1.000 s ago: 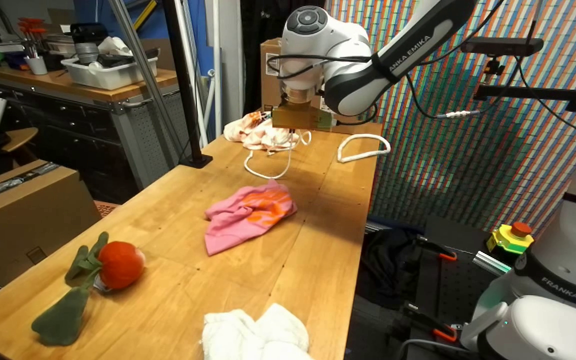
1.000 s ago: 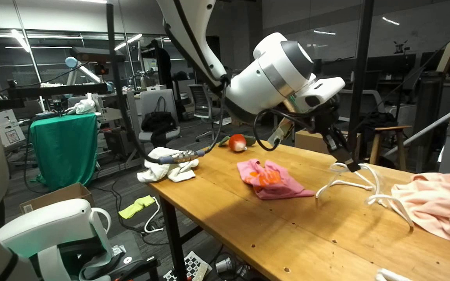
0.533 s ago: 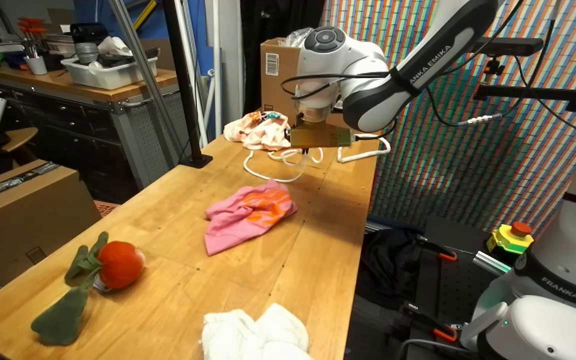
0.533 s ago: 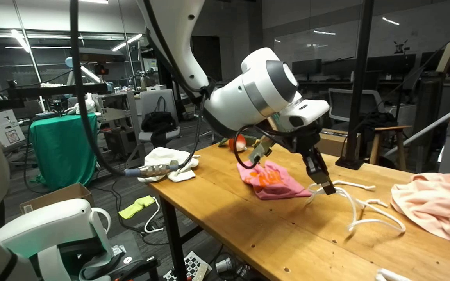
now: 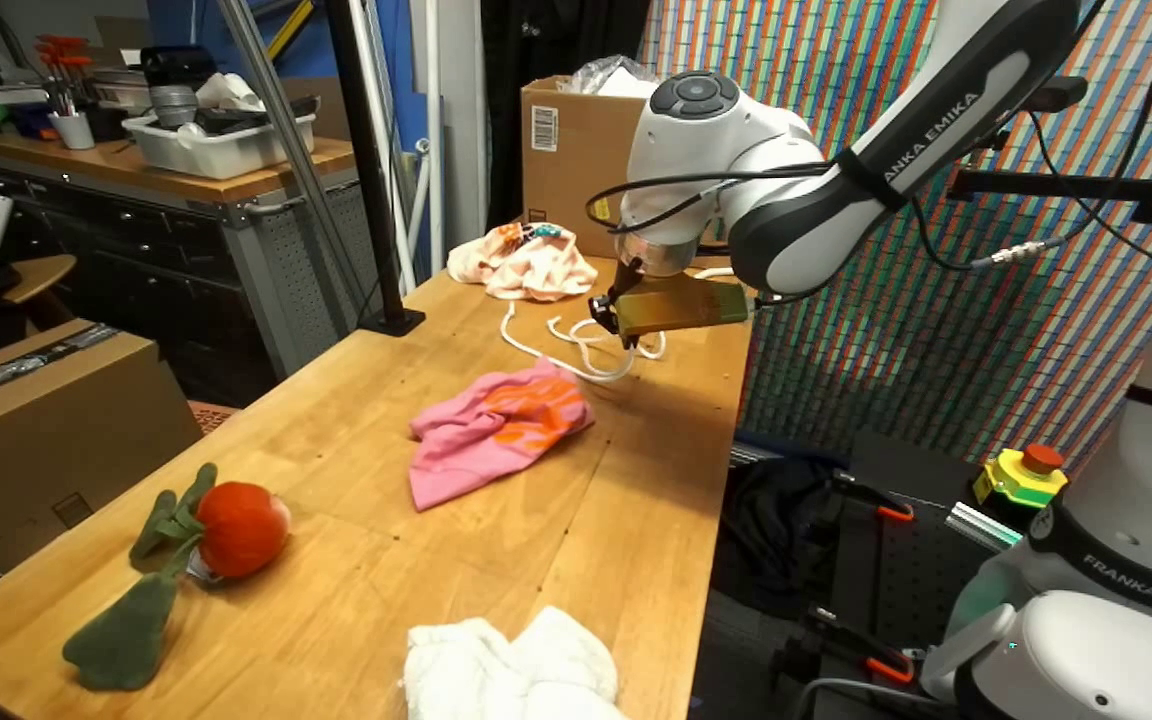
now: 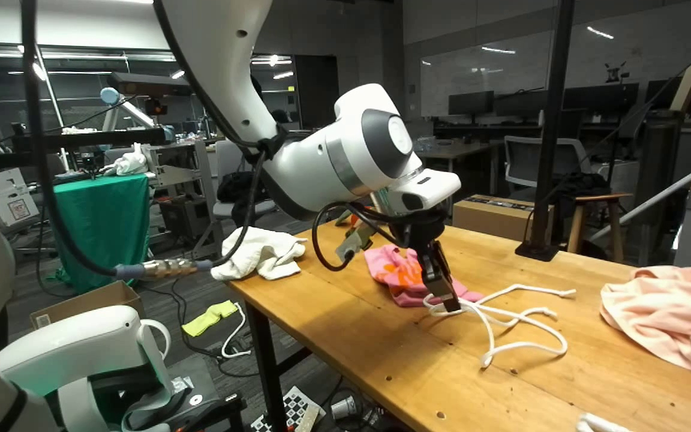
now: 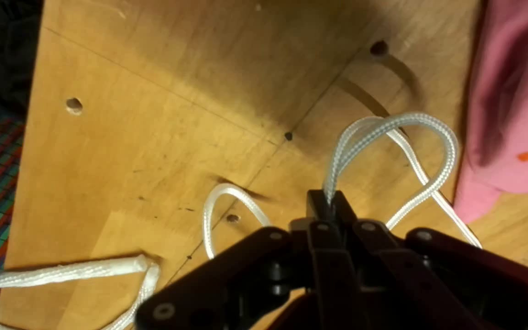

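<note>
My gripper (image 7: 331, 201) is shut on a white braided rope (image 7: 449, 151) in the wrist view. A doubled loop of it rises out between the fingertips, and other strands pass behind the fingers. In both exterior views the gripper (image 5: 630, 343) (image 6: 452, 305) points down, low over the wooden table. The rope (image 6: 525, 345) trails from it, its loose ends on or just over the wood. Close beside the gripper lies a crumpled pink cloth (image 5: 496, 430) with an orange print, seen also at the wrist view's right edge. Where the fingertips meet the rope is partly hidden.
A peach cloth (image 5: 526, 270) lies at one table end. Another white rope piece (image 7: 62, 272) is near the table edge. A white cloth (image 5: 511, 670) and a red plush with green leaves (image 5: 241, 530) lie farther off. A black post (image 6: 552, 138) stands at the table's side.
My gripper has moved lower and away from the peach cloth, coming closer to the pink cloth. The held rope has been drawn along with it. The cloths have not moved.
</note>
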You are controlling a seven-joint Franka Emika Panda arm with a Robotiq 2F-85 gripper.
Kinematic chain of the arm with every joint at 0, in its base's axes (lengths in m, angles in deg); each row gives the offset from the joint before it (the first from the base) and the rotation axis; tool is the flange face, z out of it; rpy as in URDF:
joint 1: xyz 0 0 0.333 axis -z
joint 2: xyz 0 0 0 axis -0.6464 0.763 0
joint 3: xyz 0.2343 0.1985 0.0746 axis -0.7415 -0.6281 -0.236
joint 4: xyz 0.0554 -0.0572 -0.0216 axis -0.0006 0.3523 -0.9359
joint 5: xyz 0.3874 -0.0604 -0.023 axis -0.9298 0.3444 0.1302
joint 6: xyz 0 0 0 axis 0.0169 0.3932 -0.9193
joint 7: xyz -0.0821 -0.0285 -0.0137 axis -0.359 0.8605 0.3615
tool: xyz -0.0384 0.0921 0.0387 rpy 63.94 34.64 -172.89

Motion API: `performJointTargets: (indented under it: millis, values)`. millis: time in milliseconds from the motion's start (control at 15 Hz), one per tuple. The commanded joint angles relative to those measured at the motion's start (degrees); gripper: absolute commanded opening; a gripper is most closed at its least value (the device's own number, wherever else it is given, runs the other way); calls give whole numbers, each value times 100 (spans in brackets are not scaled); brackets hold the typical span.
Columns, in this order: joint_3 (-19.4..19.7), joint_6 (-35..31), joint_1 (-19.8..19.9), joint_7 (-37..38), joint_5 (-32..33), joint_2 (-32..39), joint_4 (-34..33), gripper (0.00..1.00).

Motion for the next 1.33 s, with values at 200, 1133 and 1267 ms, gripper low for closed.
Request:
performJointTargets:
  millis: [200,1133,1267]
  values:
    - [-38,-61,150,-471,-306,-362,757,5]
    - [-600,440,-69,-3009,-2245,-1134,550,98]
    - [-740,515,-61,-3290,-2336,-1206,267,100]
